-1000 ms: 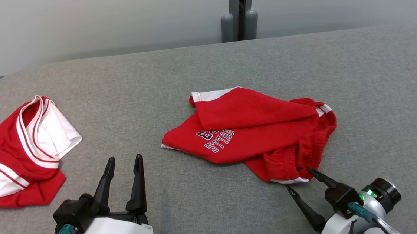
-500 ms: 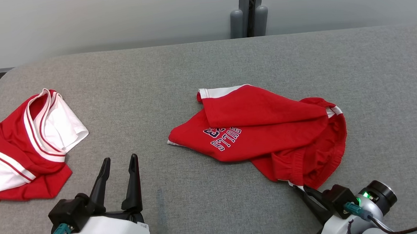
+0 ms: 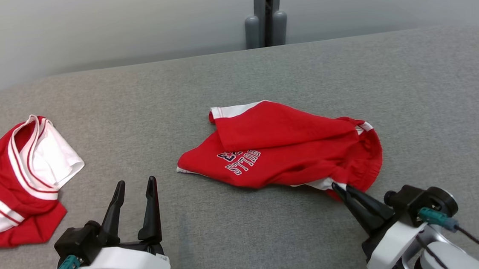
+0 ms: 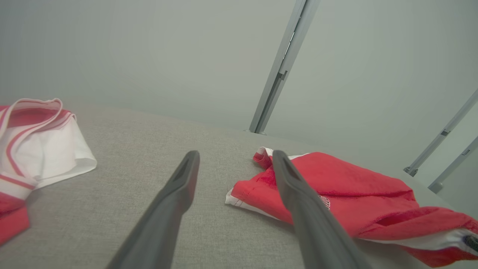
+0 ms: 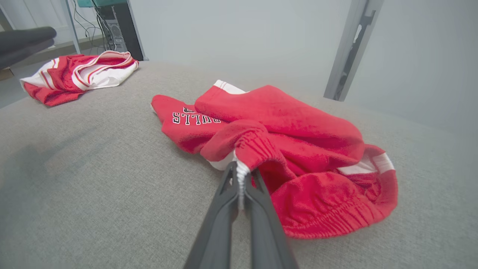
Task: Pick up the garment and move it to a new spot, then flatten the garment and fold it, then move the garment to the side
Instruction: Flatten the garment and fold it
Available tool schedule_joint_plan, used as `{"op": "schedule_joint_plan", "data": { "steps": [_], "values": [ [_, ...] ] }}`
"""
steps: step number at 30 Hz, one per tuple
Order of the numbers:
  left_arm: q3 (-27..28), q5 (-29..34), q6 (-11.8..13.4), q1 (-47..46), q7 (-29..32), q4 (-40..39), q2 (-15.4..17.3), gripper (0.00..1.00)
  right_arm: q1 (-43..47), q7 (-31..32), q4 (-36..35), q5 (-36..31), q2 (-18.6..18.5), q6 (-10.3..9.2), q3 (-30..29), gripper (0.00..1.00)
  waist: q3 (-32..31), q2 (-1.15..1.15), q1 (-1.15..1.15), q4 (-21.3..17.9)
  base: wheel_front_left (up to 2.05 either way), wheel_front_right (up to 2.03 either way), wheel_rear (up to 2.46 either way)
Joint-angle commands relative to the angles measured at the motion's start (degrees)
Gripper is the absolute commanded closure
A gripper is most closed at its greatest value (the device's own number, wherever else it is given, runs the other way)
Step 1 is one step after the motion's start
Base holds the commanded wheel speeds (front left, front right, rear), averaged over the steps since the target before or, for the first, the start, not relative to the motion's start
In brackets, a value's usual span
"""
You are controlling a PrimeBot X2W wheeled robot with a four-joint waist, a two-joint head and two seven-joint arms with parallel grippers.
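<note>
The garment (image 3: 283,148), red shorts with white trim and dark lettering, lies crumpled in the middle of the grey table (image 3: 235,79). My right gripper (image 3: 340,188) is shut on its near right hem; the right wrist view shows the white-edged cloth (image 5: 242,170) pinched between the fingers and lifted slightly. The rest of the garment (image 5: 283,130) still rests on the table. My left gripper (image 3: 135,189) stands open above bare table, well left of the garment, with nothing between its fingers (image 4: 186,175). The garment (image 4: 336,190) shows to the right of them.
A second red and white garment (image 3: 16,173) lies crumpled at the table's left edge, also seen as a red and white heap (image 5: 78,71) far off in the right wrist view. Grey posts (image 3: 265,25) stand behind the table's far edge against a pale wall.
My right gripper moved onto the garment's near hem and shut on it, drawing that corner up and inward. The camera shifted a little. The left gripper stayed open and still.
</note>
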Motion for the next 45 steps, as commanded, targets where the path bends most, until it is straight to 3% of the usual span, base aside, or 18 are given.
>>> {"op": "schedule_joint_plan", "data": {
  "steps": [1,11,19,34,45],
  "values": [
    [0.12,0.02,-0.17,-0.11,-0.12,0.13,0.20,0.00,-0.49,-0.31,-1.76,1.39,-1.12,0.05,-0.23,1.00,-0.38,0.00,0.00,-0.92,0.00,0.00,0.00],
    [-0.50,0.20,-0.33,-0.39,-0.12,1.03,0.21,0.00,-0.73,-0.32,-11.44,8.25,-3.95,0.05,-3.01,1.00,-1.45,0.00,0.00,-3.05,0.00,0.00,0.00],
    [-1.72,0.75,-0.35,-0.28,-0.12,3.49,0.20,0.00,-0.33,0.53,-12.89,10.20,-5.07,0.05,-4.11,1.00,-1.67,0.00,0.00,-3.51,0.00,0.00,0.00],
    [-9.89,0.50,-1.12,-12.55,-0.13,29.94,0.22,0.00,-1.74,0.60,-11.12,9.23,-4.21,0.05,-2.92,1.00,-0.22,0.00,0.00,-5.02,0.00,0.00,0.00],
    [-12.89,-2.37,-1.75,-20.23,-0.12,41.75,0.22,0.00,-2.24,0.23,-10.85,9.40,-4.13,0.05,-2.84,1.00,0.93,0.00,0.00,-5.68,0.00,0.00,0.00]
  ]
}}
